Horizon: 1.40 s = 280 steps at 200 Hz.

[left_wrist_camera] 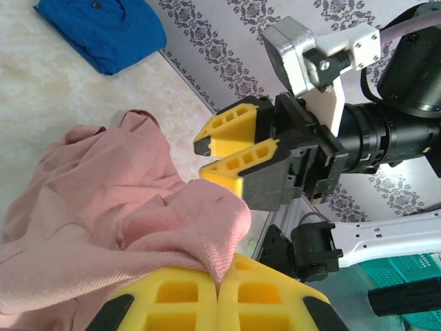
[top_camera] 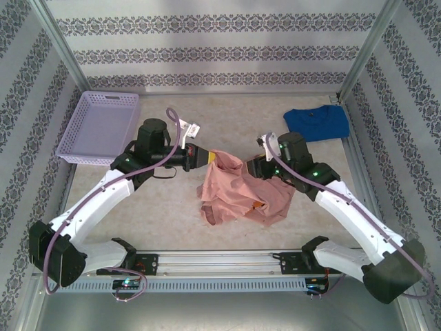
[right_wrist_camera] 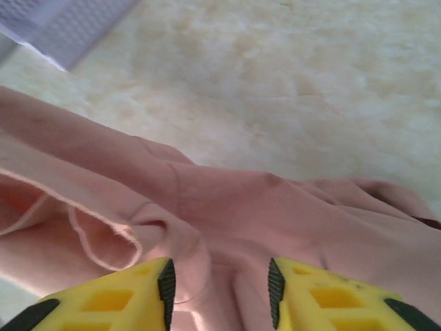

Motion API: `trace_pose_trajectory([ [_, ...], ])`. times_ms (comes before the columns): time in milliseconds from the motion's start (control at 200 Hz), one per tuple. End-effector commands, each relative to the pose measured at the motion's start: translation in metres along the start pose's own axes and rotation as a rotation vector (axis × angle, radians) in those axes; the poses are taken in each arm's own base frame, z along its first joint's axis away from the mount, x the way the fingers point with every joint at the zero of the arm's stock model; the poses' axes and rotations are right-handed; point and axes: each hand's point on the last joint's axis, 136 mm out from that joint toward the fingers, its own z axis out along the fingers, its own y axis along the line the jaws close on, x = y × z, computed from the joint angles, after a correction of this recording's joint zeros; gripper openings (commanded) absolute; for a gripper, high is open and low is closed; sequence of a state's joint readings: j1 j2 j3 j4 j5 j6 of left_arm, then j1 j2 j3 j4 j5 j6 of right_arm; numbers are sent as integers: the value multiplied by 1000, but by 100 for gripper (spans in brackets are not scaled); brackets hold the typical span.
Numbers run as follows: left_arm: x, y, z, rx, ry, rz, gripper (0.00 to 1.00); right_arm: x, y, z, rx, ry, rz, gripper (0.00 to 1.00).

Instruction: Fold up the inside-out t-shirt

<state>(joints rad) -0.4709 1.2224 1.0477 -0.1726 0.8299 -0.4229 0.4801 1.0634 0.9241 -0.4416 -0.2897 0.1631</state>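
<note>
1. Top view: the inside-out t-shirt (top_camera: 238, 189) lies crumpled at mid-counter (top_camera: 227, 114), between the two arms. Its long axis runs roughly left to right. The left hand (top_camera: 208, 157) meets its far-left corner and the right hand (top_camera: 256, 165) sits at its far-right edge, so both are about equally near. The lilac basket (top_camera: 96, 127) is far left and the blue t-shirt (top_camera: 317, 123) far right, both well apart from it.
2. Left wrist view: the left hand (left_wrist_camera: 219, 289) is clamped on a raised fold of the t-shirt (left_wrist_camera: 103, 200). The right hand (left_wrist_camera: 205, 157) is just beside that fold, jaws parted and holding nothing.
3. Right wrist view: the right hand (right_wrist_camera: 220, 289) is spread above the t-shirt (right_wrist_camera: 262, 207), and the cloth runs across its gap (I cannot tell collar from hem). A fresh grip there would probably let the two hands stretch it out.
</note>
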Motion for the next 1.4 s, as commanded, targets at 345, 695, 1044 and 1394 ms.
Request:
trace_pose_trajectory([
  [345,-9,-4,-3,5,-18,47,0,-12,34,18,-211,-32,7,49],
  [695,-8,-5,-3,12,-15,52,0,-17,36,21,-218,-20,-56,38],
  [1044,-7,0,-4,-18,-19,48,0,-19,33,18,-190,-14,-72,3],
  [1394,40,101,-12,-484,74,-83,12,-29,51,-2,-118,-44,20,0],
])
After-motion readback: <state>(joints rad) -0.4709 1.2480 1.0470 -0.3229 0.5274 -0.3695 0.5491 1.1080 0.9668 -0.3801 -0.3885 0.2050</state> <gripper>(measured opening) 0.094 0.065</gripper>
